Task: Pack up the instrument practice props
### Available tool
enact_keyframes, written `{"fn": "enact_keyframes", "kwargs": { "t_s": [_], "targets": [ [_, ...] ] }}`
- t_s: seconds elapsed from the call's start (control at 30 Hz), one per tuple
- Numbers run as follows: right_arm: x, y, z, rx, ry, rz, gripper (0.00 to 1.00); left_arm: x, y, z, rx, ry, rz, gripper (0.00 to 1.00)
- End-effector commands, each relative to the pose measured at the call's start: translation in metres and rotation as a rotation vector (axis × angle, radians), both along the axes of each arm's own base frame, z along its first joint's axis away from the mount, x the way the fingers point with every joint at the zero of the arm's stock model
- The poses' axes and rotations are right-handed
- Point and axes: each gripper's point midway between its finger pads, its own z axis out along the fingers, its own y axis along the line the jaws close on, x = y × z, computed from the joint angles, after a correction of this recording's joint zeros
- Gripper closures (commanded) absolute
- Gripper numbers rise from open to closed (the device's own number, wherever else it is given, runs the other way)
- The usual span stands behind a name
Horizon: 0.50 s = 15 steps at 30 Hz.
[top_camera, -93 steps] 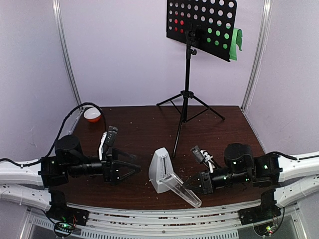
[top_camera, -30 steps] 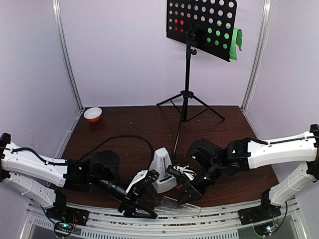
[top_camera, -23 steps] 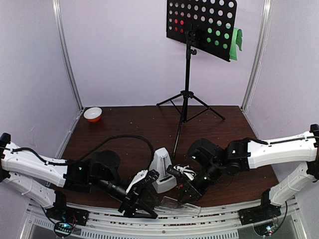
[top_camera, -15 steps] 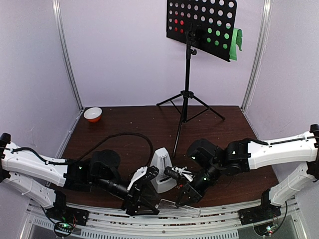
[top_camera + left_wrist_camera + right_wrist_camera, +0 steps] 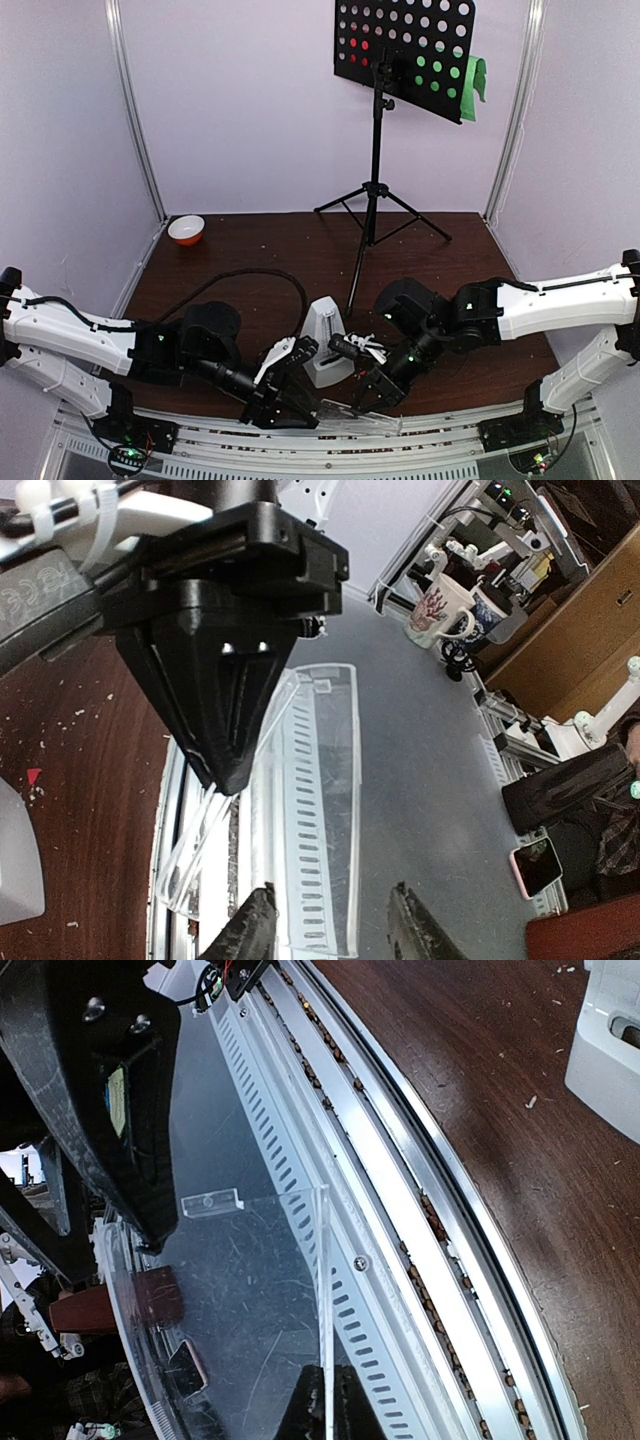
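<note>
The white pyramid metronome (image 5: 325, 338) stands near the table's front. Its clear cover (image 5: 355, 414) is off and hangs over the front rail. My right gripper (image 5: 372, 394) is shut on one thin wall of the cover (image 5: 250, 1290), pinched at the bottom of the right wrist view (image 5: 325, 1412). My left gripper (image 5: 298, 414) is open, its two fingertips (image 5: 255, 927) straddling the cover's near end (image 5: 325, 810) with a gap on the right side. The black music stand (image 5: 405, 45) stands at the back, with a red page (image 5: 358, 45) and a green page (image 5: 478, 82) behind its perforated desk.
A small orange-and-white bowl (image 5: 186, 230) sits at the back left corner. The stand's tripod legs (image 5: 372, 215) spread over the back of the brown table (image 5: 260, 260). A slotted metal rail (image 5: 420, 1250) runs along the front edge. Purple walls close three sides.
The left gripper's jaws have narrowed around the cover's end and it has shifted slightly. The right gripper has stayed shut on the cover, nudging a little left.
</note>
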Motion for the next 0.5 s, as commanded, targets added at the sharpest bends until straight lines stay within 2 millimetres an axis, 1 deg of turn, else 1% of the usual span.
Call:
{"fn": "enact_keyframes", "kwargs": {
  "t_s": [0.0,0.23,0.33,0.47],
  "targets": [
    [0.0022,0.0042,0.0096,0.029,-0.021,0.002,1.0,-0.0107,0.0006,0.0137,-0.068,0.014,-0.068,0.62],
    [0.0035,0.0053,0.0079,0.023,-0.023,-0.003,1.0,-0.0118,-0.001,0.0104,-0.059,0.019,-0.076,0.74],
    [0.0036,0.0059,0.0082,0.024,-0.025,0.0,1.0,-0.012,-0.0014,0.0093,-0.056,0.018,-0.076,0.75],
    [0.0036,0.0066,0.0094,0.028,-0.025,0.001,1.0,-0.0109,-0.0017,0.0065,-0.048,0.016,-0.067,0.73]
  ]
}}
